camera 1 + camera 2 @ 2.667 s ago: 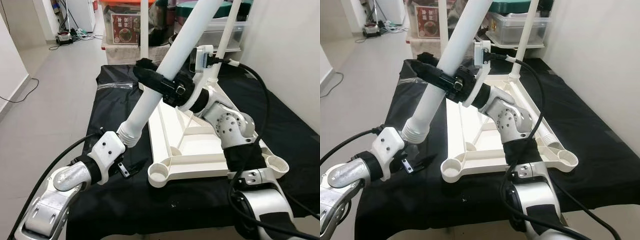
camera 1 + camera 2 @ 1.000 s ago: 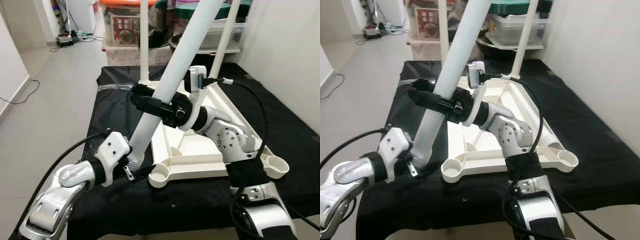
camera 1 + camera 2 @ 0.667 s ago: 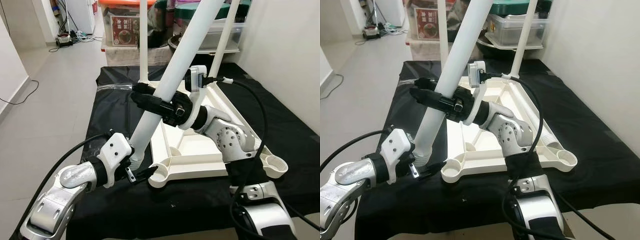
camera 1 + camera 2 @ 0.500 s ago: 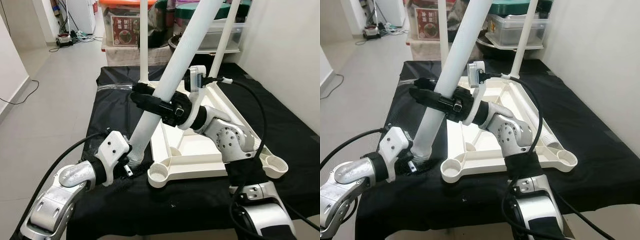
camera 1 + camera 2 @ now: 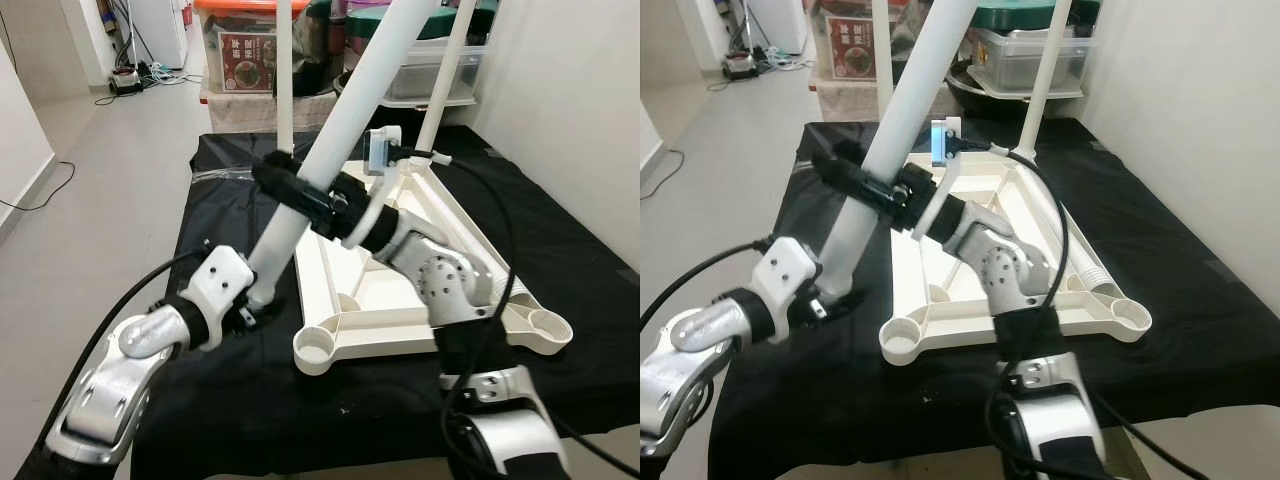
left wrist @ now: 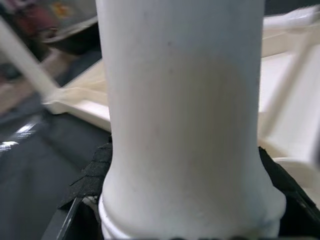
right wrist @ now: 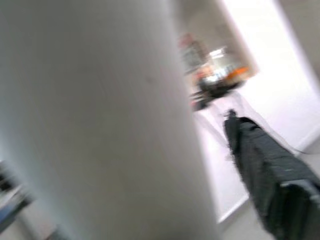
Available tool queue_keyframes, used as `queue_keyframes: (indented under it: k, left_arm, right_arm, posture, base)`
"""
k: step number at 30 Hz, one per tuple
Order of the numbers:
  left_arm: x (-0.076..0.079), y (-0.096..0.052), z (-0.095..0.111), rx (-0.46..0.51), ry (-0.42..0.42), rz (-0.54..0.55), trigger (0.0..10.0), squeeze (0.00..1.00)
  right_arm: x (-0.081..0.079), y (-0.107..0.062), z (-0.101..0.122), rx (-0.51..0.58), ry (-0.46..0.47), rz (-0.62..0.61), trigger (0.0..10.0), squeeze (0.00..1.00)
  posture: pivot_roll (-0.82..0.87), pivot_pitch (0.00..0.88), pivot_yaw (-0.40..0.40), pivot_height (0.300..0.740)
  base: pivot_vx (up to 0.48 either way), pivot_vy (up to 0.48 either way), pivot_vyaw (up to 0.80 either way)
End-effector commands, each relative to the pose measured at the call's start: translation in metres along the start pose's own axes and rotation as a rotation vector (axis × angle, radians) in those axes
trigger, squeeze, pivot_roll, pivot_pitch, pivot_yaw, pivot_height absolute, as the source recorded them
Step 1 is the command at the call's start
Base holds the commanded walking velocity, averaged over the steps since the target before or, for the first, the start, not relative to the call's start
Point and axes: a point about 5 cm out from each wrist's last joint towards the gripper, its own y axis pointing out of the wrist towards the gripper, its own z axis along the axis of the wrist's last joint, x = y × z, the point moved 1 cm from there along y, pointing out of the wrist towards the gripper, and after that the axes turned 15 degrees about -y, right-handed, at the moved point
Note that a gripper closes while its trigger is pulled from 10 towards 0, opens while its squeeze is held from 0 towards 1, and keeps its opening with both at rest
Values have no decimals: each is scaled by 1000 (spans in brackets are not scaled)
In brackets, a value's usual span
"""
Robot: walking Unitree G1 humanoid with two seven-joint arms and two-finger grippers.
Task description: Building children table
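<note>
A long white table leg held up on a slant, over a black cloth on a low bed. Top end way up high, bottom end down low beside the upside-down white table top — near the round corner socket but not in it yet. Two more legs already standing up at the far corners.

Right gripper open around the middle of the leg. Left gripper down at the bottom end, right against the leg; fingers mostly hidden, so can't tell if squeezing or loose.

Looks like hollow plastic — probably light, stiff, not bendy. Smooth and shiny too, so likely slippery and easy to spin in the hand. Long, so likely to swing and tip if grabbed only at one end. Best held in two spots: one around the middle to carry it, one close to the ridged bottom end to aim it at the hole. Table top looks light as well and might slide on the cloth when pushed. Probably not easy to break, but the screw ridges at the end need a straight, gentle push.
</note>
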Motion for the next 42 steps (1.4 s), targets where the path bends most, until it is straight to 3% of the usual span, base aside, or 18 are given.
queue_keyframes:
  k: [1,2,4,6,12,13,15,16,26,27,28,35,37,38,40,41,42]
  left_arm:
    - [-11,5,0,-12,88,108,10000,0]
    - [-11,5,0,-12,88,108,10000,0]
    - [-13,13,2,-6,143,162,10000,0]
    - [-12,14,2,-2,149,159,10000,0]
    - [10,25,-6,-7,151,115,10000,0]
    - [14,26,-7,-7,146,110,10000,0]
    - [16,27,-9,-7,142,107,10000,0]
    - [18,30,-10,-6,140,112,10000,0]
    - [14,31,-15,-12,158,127,10000,0]
    - [13,31,-15,-9,162,129,10000,408]
    - [12,31,-15,-7,166,131,10000,1000]
    - [4,27,-9,24,139,147,10000,1000]
    - [1,19,-1,61,84,138,10000,1000]
    - [1,19,-1,61,84,138,10000,1000]
    - [5,6,2,77,-8,78,10000,1000]
    - [5,6,2,77,-8,78,10000,1000]
    - [8,-1,1,68,-25,40,10000,1000]
  right_arm:
    - [7,4,-3,-13,43,-131,10000,0]
    - [7,4,-3,-13,43,-131,10000,0]
    - [5,9,-12,15,152,-250,10000,0]
    - [4,10,-14,16,166,-263,10000,0]
    - [-6,19,-25,58,352,-344,10000,0]
    - [-8,22,-24,77,383,-353,8784,0]
    - [-9,23,-24,89,401,-357,8784,0]
    - [-10,25,-22,103,411,-376,0,0]
    - [-16,24,-18,113,416,-359,0,0]
    - [-17,23,-19,106,410,-353,0,0]
    - [-18,22,-19,102,405,-346,0,0]
    - [-15,17,-18,87,345,-334,0,0]
    - [0,12,-9,86,207,-318,0,0]
    - [0,12,-9,86,207,-318,0,0]
    - [23,2,5,76,63,-335,0,0]
    - [23,2,5,76,63,-335,0,0]
    - [37,-5,14,67,-8,-350,0,0]
  posture:
    - [28,0,-53,740]
    - [28,0,-53,740]
    - [21,0,-50,740]
    - [21,0,-50,740]
    - [20,0,-52,740]
    - [16,0,-53,740]
    - [16,0,-53,740]
    - [17,0,-55,740]
    - [15,0,-54,740]
    - [16,0,-55,740]
    - [16,0,-56,740]
    - [22,0,-56,740]
    - [25,0,-55,740]
    - [25,0,-55,740]
    - [30,0,-61,740]
    - [30,0,-61,740]
    - [37,0,-67,740]
  base:
    - [0,0,0]
    - [0,0,0]
    - [0,0,0]
    - [0,0,0]
    - [0,0,0]
    - [0,0,0]
    - [0,0,0]
    - [0,0,0]
    - [0,0,0]
    - [0,0,0]
    - [0,0,0]
    - [0,0,0]
    - [0,0,0]
    - [0,0,0]
    - [0,0,0]
    - [0,0,0]
    - [0,0,0]
